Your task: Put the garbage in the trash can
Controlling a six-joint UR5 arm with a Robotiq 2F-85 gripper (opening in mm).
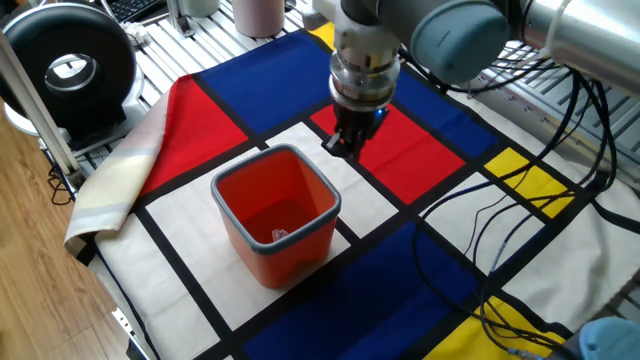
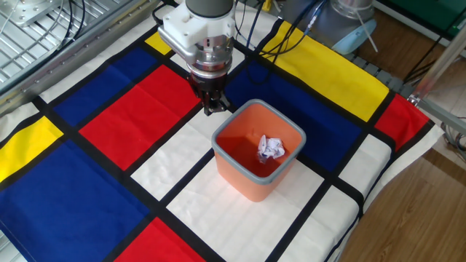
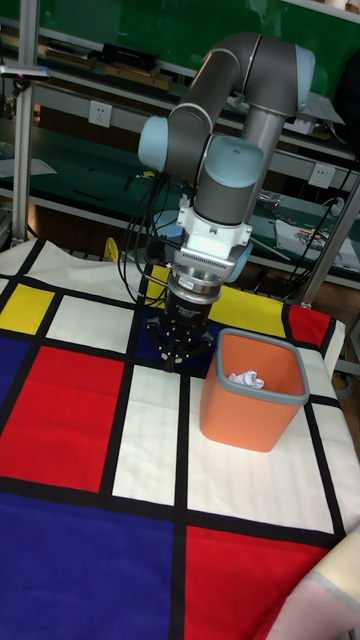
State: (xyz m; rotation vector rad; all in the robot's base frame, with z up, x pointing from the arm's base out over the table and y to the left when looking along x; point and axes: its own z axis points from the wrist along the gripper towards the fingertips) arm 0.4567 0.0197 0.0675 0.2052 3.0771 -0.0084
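The trash can is an orange-red bin with a grey rim, standing upright on a white square of the cloth. It also shows in the other fixed view and the tall view. The garbage, a small crumpled white wad, lies on the bin's floor. The wad can be seen over the rim in the tall view. My gripper points down just beside the bin's far corner, low over the cloth and outside the rim. Its fingers are closed with nothing between them.
A checked cloth of red, blue, yellow and white squares covers the table. A black round device and a pale pink cup stand at the back left. Black cables trail over the cloth on the right. The cloth's left edge is folded up.
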